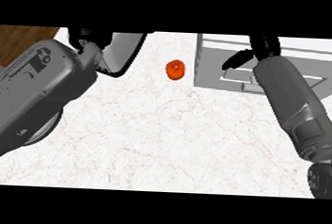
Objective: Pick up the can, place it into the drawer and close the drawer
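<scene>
A small orange can (175, 69) stands on the white marble counter (168, 133), a little left of the drawer. The drawer (220, 64) is a pale grey box at the upper right, and it stands open with its inside showing. My right hand (264, 46) hovers over the drawer with its dark fingers (233, 60) relaxed and pointing down-left toward the can, holding nothing. My left hand (87, 35) shows only as a dark shape at the top left, well left of the can and apart from it.
My wide left forearm (38, 89) covers the left of the counter. Just right of the left hand is a grey panel with a dark rim (123, 51). Wooden floor (19, 39) shows past the counter's upper left corner.
</scene>
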Available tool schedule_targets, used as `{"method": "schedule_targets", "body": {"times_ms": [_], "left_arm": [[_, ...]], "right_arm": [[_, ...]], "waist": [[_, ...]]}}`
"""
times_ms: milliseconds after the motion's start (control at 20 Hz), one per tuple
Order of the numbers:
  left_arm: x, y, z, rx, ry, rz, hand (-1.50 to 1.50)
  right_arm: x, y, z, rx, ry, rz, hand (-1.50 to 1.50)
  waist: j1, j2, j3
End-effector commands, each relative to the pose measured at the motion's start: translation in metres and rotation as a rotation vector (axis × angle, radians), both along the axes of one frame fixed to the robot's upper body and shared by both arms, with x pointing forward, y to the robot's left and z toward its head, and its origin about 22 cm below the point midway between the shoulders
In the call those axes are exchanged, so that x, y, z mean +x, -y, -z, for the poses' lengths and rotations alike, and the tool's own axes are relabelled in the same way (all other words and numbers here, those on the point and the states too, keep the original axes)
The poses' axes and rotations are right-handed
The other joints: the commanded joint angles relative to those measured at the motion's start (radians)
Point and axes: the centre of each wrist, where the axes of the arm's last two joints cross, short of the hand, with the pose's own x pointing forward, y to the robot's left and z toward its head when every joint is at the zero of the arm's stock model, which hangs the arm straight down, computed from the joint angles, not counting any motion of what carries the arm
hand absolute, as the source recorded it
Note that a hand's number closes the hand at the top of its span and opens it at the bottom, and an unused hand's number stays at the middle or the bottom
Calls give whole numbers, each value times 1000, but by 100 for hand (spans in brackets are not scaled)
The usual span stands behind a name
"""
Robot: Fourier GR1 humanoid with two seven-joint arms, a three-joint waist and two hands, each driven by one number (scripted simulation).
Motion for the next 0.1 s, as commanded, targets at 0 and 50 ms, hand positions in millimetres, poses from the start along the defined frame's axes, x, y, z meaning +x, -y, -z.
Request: {"method": "schedule_targets", "body": {"times_ms": [0, 50], "left_arm": [[-6, 1, 9, -4, -11, 0, -150], [-3, -11, -2, -6, -4, -2, -150]], "right_arm": [[4, -18, -12, 213, 49, -12, -150], [8, -15, -28, 233, 62, -16, -150]], "waist": [[19, -6, -9], [21, -6, -9]]}}
